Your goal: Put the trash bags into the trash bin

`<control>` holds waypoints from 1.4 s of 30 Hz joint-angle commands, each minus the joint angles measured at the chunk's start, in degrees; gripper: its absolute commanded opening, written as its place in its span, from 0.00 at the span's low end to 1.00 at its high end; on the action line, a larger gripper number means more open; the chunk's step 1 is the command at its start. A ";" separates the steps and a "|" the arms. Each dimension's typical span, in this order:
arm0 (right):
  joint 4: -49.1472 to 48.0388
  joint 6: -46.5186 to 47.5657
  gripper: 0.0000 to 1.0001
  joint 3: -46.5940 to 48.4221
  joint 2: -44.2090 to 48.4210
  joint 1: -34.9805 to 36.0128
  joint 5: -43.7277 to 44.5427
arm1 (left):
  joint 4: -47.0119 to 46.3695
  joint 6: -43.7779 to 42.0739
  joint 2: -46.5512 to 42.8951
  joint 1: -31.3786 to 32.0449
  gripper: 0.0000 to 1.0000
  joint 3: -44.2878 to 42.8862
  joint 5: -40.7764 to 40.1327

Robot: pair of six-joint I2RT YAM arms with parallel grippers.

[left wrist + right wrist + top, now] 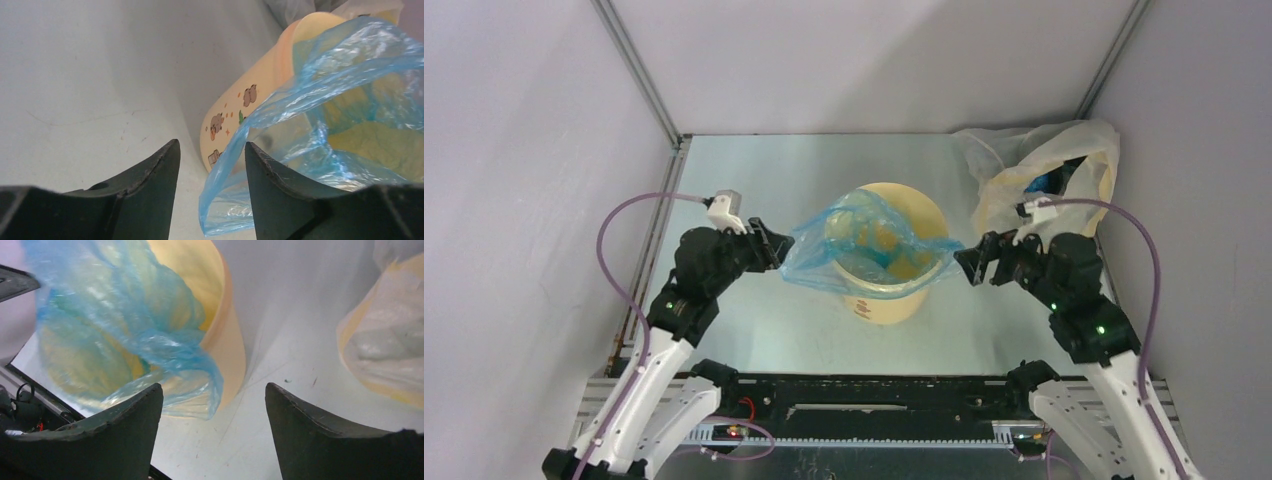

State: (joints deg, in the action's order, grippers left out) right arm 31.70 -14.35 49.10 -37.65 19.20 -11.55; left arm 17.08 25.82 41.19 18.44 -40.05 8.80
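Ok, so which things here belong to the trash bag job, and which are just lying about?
Part of the job:
- yellow-orange bucket with cartoon prints
- blue trash bag, partly inside the bucket and spread over its rim
- left pincer and right pincer, both open at the bag's side edges

Just lying about:
- pale yellowish see-through plastic bag, at the far right

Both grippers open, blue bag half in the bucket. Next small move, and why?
Probably close the left gripper on the blue bag's overhanging flap. In the wrist view its edge shows between the open fingers, outside the yellow bucket's rim, so it needs gripping before tucking in.
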 commanded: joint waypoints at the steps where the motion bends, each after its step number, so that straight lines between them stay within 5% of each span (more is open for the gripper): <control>1: 0.02 5.04 0.79 2.74 3.83 -0.30 -3.74 | -2.75 -1.84 -2.60 -0.14 0.59 -0.56 -1.24; 5: 0.01 8.33 0.83 4.41 4.16 -0.30 -8.35 | -3.95 -3.49 -2.23 -0.07 0.61 -1.61 0.36; 11: -4.24 10.74 0.68 9.03 -1.03 1.94 -17.29 | -8.64 -6.43 1.56 -0.07 0.60 -3.08 6.76; 23: 1.62 21.84 0.65 21.73 -18.49 20.67 2.21 | -16.44 -9.33 1.40 0.11 0.62 -2.13 14.88; 30: 2.27 22.75 0.55 22.53 -21.14 21.84 4.99 | -16.81 -9.50 3.52 0.82 0.56 -1.97 16.30; 39: 2.84 22.09 0.48 22.53 -23.38 21.87 7.33 | -17.61 -10.75 2.10 2.57 0.69 -1.41 16.85; 42: 2.69 21.77 0.36 22.53 -23.90 21.82 7.53 | -19.12 -10.76 0.87 2.67 0.72 -0.72 16.87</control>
State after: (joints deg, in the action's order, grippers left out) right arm 35.14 7.44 69.21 -60.97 40.75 -5.56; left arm 1.85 16.45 44.42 20.73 -40.84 24.45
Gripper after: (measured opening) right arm 0.433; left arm 0.706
